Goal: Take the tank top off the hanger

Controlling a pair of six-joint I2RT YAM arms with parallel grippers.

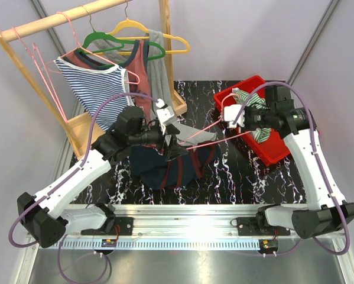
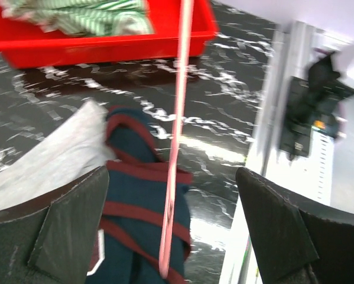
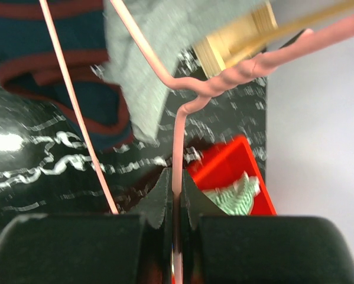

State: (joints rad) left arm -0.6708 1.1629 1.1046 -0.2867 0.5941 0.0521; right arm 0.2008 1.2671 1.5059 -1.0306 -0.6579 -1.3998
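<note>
A navy tank top with maroon trim (image 1: 165, 168) lies bunched on the black marbled table. A pink wire hanger (image 1: 203, 133) slants above it toward the right. My right gripper (image 1: 229, 118) is shut on the hanger's wire (image 3: 178, 148), close below the twisted neck, jaws (image 3: 177, 177) pinching it. My left gripper (image 1: 172, 145) hovers over the tank top, open wide. In the left wrist view the hanger (image 2: 175, 136) runs untouched between the two fingers (image 2: 64, 231), its lower end in the air well above the tank top (image 2: 135, 201). Whether a strap is still round the wire is hidden.
A grey cloth (image 1: 194, 133) lies beside the tank top. A red bin (image 1: 271, 155) holding a green striped garment stands at the right. At the back left, a wooden rack (image 1: 46, 23) carries a striped top (image 1: 97, 86) and other hangers.
</note>
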